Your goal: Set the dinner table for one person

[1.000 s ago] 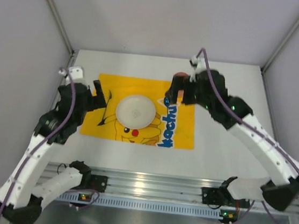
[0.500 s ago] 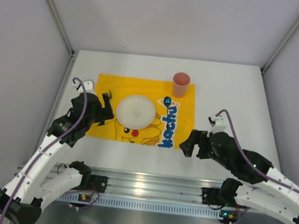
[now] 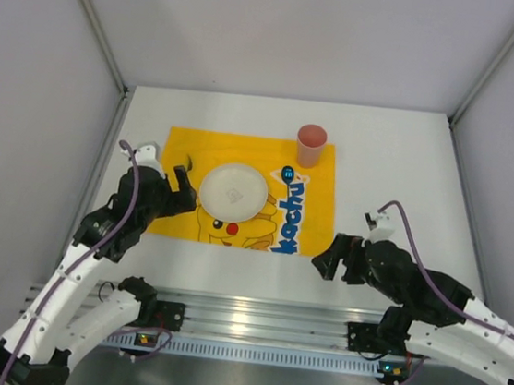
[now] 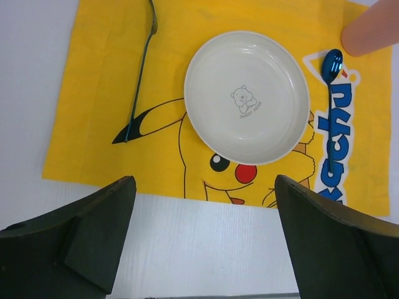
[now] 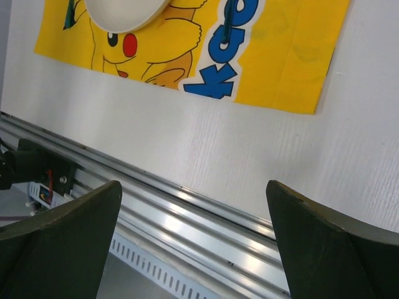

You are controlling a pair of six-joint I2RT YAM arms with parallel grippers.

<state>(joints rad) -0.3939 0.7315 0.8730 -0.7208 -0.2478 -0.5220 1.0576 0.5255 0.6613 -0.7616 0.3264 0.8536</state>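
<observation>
The white dinner table (image 3: 400, 162) carries a yellow Pikachu cloth (image 3: 314, 222). On the cloth, a white plate (image 3: 233, 191) sits in the middle, and it also shows in the left wrist view (image 4: 247, 96). A thin dark fork (image 4: 140, 68) lies left of the plate and a blue spoon (image 4: 330, 93) lies right of it. A pink cup (image 3: 311, 145) stands on the cloth's far right corner. My left gripper (image 3: 177, 193) is open and empty over the cloth's near left part (image 4: 202, 205). My right gripper (image 3: 329, 256) is open and empty above the table's near edge (image 5: 193, 199).
The ribbed aluminium rail (image 3: 252, 317) runs along the near edge, close under my right gripper (image 5: 187, 212). Grey walls enclose the table on the left, far and right sides. Bare white tabletop (image 3: 403, 218) lies to the right of the cloth.
My right arm has drawn back from the far side, leaving the pink cup standing on the cloth, and now sits low at the near right. My left arm shifted slightly back.
</observation>
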